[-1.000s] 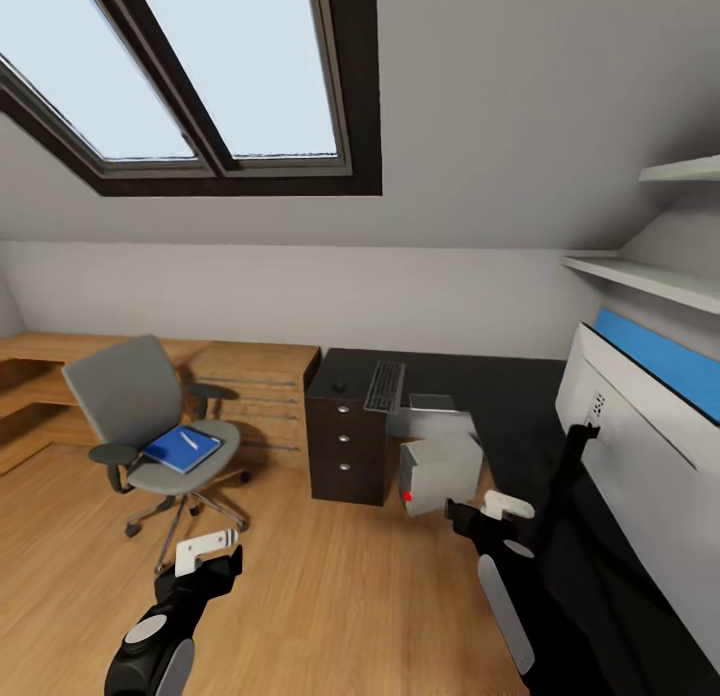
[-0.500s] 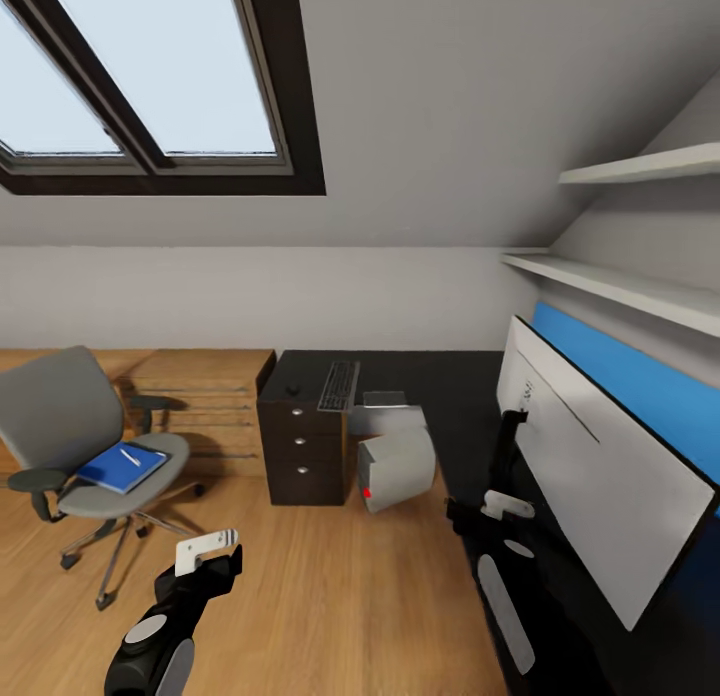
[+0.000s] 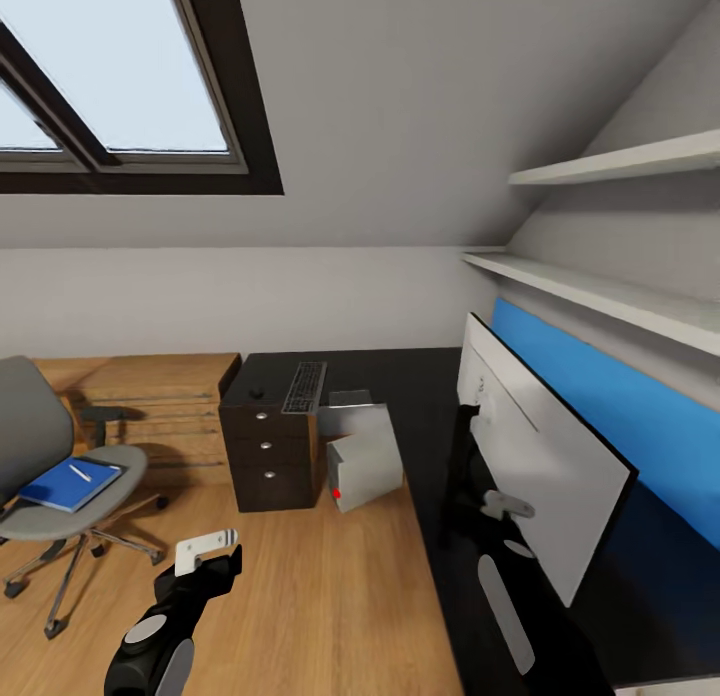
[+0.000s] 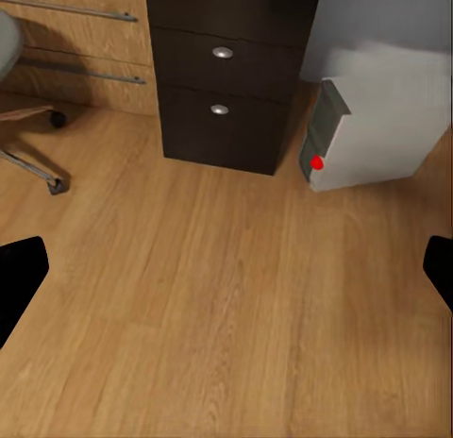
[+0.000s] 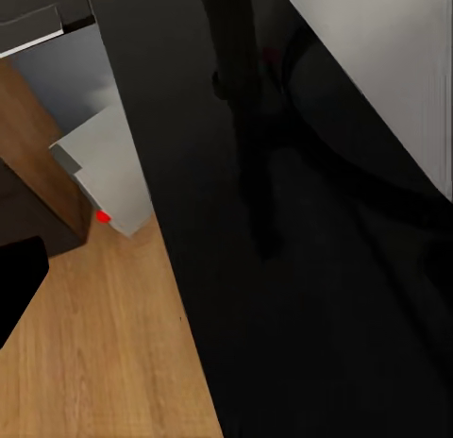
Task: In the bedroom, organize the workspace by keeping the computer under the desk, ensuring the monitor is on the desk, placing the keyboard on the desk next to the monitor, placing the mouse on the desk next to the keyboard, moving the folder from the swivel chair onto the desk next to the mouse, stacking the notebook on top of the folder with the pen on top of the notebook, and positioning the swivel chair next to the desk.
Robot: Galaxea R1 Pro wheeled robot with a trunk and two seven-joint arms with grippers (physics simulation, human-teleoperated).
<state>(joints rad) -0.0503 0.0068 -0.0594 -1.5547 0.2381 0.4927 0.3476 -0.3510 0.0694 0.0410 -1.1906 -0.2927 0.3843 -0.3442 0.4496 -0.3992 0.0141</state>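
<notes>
Currently the left end effector [image 3: 207, 550] hangs spread and empty over wooden floor [image 4: 208, 306]; the right end effector's [image 3: 505, 502] spread cannot be told; the computer's [image 4: 377, 117] red button shows.

No readable text, labels or numbers anywhere.

**Open floor left, crowded desk right**

Bare wooden floor [image 3: 300, 586] lies open between the swivel chair [image 3: 40, 466] and the desk [image 3: 400, 396] — the tilted computer [image 3: 365, 466] stands right of the drawers, and the monitor [image 3: 530, 456] crowds the near desktop.
</notes>
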